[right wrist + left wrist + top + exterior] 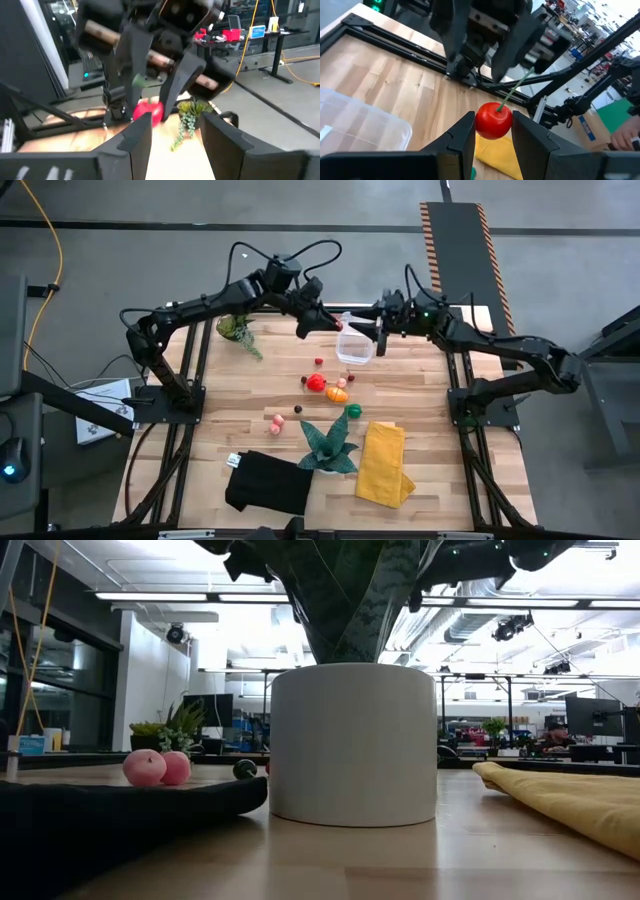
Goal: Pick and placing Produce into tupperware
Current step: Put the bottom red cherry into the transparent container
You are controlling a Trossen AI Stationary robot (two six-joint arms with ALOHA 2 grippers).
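High view: the left gripper (pixel 322 323) is hovering beside the tupperware (pixel 355 345), which the right gripper (pixel 380 332) is reaching over at the table's (pixel 430 440) far middle; loose produce (pixel 326 385) is lying nearer the teal plant (pixel 328 446).
Low view: pink produce (pixel 157 768) is sitting behind the black cloth (pixel 120 810), beside the white pot (pixel 352 743).
Left wrist view: narrowly parted fingers (pixel 462 137) are pinching a red cherry (pixel 493 120) above the tub.
Right wrist view: own fingers (pixel 137 137) are standing partly apart; they are holding nothing.
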